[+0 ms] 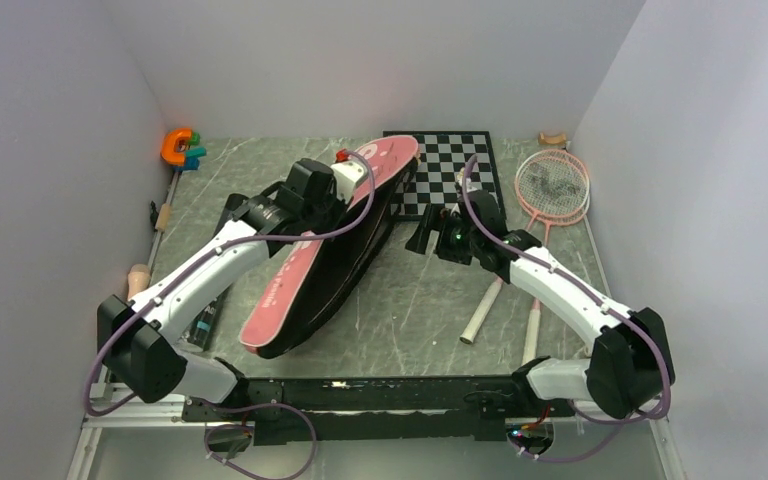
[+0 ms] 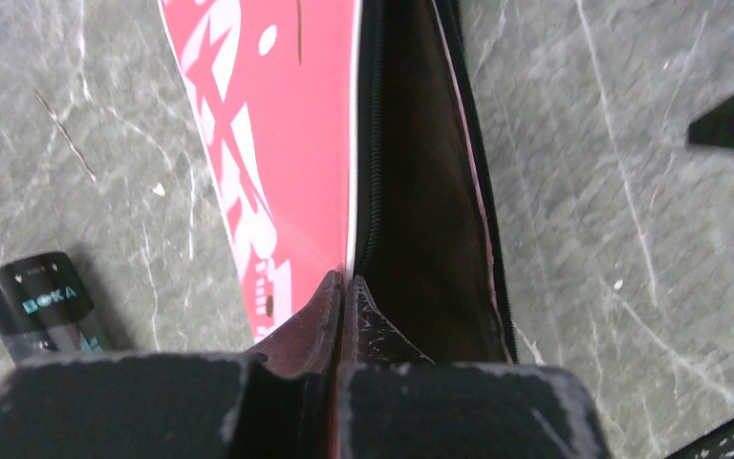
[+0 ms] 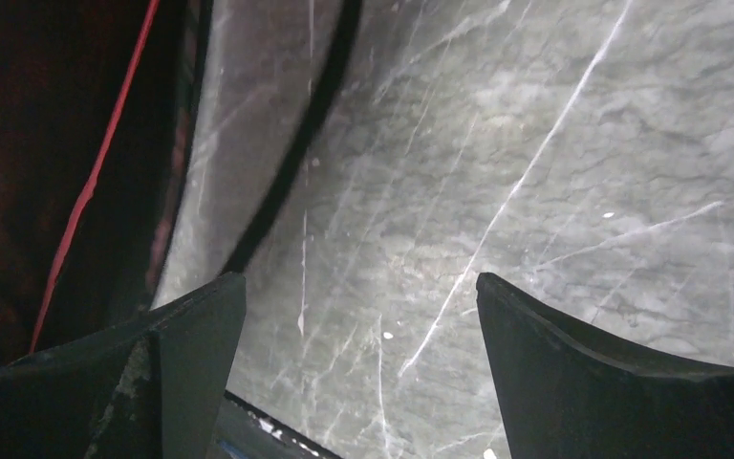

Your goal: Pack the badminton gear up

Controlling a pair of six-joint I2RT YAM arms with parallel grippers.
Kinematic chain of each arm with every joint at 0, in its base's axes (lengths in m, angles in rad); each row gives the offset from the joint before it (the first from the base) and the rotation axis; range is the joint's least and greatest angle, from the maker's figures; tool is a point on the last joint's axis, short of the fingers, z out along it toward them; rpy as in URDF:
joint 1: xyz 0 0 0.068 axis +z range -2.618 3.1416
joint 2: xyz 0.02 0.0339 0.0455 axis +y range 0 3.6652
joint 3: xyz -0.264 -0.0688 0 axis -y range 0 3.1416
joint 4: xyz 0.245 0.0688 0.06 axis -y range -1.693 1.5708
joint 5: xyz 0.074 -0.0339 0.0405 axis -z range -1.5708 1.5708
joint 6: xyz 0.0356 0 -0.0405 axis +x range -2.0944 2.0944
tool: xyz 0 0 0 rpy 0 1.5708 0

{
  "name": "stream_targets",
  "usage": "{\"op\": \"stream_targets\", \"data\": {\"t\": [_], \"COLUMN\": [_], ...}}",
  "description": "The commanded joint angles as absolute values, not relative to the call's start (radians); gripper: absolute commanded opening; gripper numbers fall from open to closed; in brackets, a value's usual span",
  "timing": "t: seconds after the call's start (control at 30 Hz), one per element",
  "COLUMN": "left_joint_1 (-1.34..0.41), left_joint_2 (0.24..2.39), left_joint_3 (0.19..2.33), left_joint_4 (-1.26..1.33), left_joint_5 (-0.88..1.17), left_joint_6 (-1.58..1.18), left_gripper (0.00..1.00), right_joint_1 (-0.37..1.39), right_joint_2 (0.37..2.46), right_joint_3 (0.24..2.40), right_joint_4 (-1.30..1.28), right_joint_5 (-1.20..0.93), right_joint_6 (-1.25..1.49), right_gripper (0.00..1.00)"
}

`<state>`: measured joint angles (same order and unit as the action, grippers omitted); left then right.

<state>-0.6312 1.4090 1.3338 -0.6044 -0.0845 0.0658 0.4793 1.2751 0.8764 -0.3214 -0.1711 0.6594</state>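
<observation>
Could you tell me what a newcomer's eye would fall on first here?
The long pink bag lies open diagonally across the middle of the table, with the left gripper pinching the edge of its pink flap. The right gripper hangs open over bare table beside the bag. Two pink rackets lie at the far right, next to a chessboard.

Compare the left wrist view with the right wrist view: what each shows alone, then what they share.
Left wrist only: the left fingers pinched shut on the edge of the pink bag beside its zipper, and a black tube labelled BOKA. Right wrist only: the right fingers spread open above the table. Both: the bag's dark inside and the grey marbled table.
</observation>
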Motion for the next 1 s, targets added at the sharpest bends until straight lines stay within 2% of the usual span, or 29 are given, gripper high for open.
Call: {"op": "stream_targets", "data": {"t": [0.0,0.13,0.33,0.43,0.57,0.67,0.97], "left_joint_1": [-0.613,-0.594,-0.576,-0.569,-0.558,-0.552,-0.516], "left_joint_2": [1.338,1.312,1.276,1.26,1.249,1.247,1.225], "left_joint_3": [1.28,1.257,1.245,1.241,1.242,1.244,1.235], "left_joint_4": [-0.602,-0.601,-0.594,-0.593,-0.6,-0.602,-0.603], "left_joint_5": [-0.1,-0.091,-0.09,-0.087,-0.077,-0.067,-0.032], "left_joint_6": [0.094,0.095,0.098,0.101,0.109,0.112,0.106], "left_gripper": [0.0,0.0,0.0,0.0,0.0,0.0,0.0], "right_joint_1": [0.47,0.382,0.149,0.094,0.049,0.027,0.006], "right_joint_2": [1.258,1.242,1.262,1.33,1.444,1.538,1.75], "right_joint_3": [0.962,0.927,0.889,0.931,0.996,1.03,1.177], "right_joint_4": [-0.421,-0.57,-0.573,-0.569,-0.568,-0.541,-0.518], "right_joint_5": [0.013,0.179,0.227,0.276,0.341,0.397,0.45], "right_joint_6": [0.694,0.755,0.737,0.726,0.716,0.71,0.696], "right_gripper": [0.94,0.91,0.85,0.81,0.7,0.65,0.7]}}
